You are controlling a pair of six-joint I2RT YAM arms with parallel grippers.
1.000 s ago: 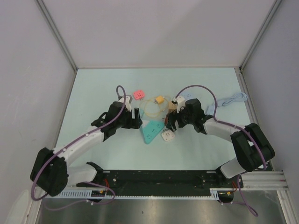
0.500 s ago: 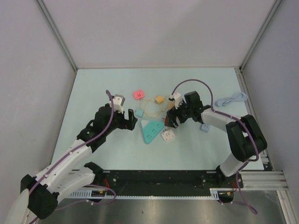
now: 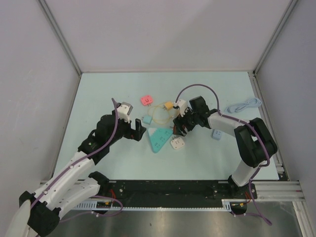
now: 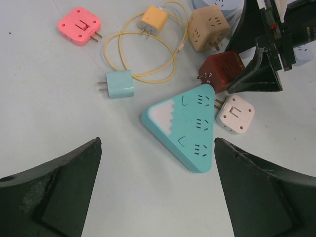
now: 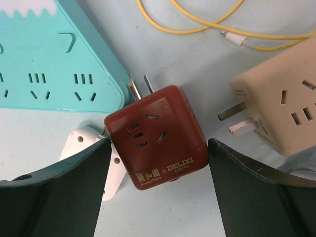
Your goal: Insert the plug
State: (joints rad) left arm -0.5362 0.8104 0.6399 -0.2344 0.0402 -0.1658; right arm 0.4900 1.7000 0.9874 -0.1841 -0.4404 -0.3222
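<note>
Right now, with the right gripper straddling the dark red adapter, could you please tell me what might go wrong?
The white adapter lies at a corner of the dark red adapter, beside one finger of the right gripper; closing could snag or drag it. The prongs point at the side of the teal power strip, not its sockets, so pushing ahead would likely just shove the strip, which the open left gripper is not holding.

An adapter point(image 4: 235, 113) lies just beside the right side of the strip point(image 4: 185, 126). The plug point(image 5: 155, 136) sits just behind that adapter, prongs toward the strip's rear corner. A charger point(image 4: 118, 84) lies behind the strip, to the left.
</note>
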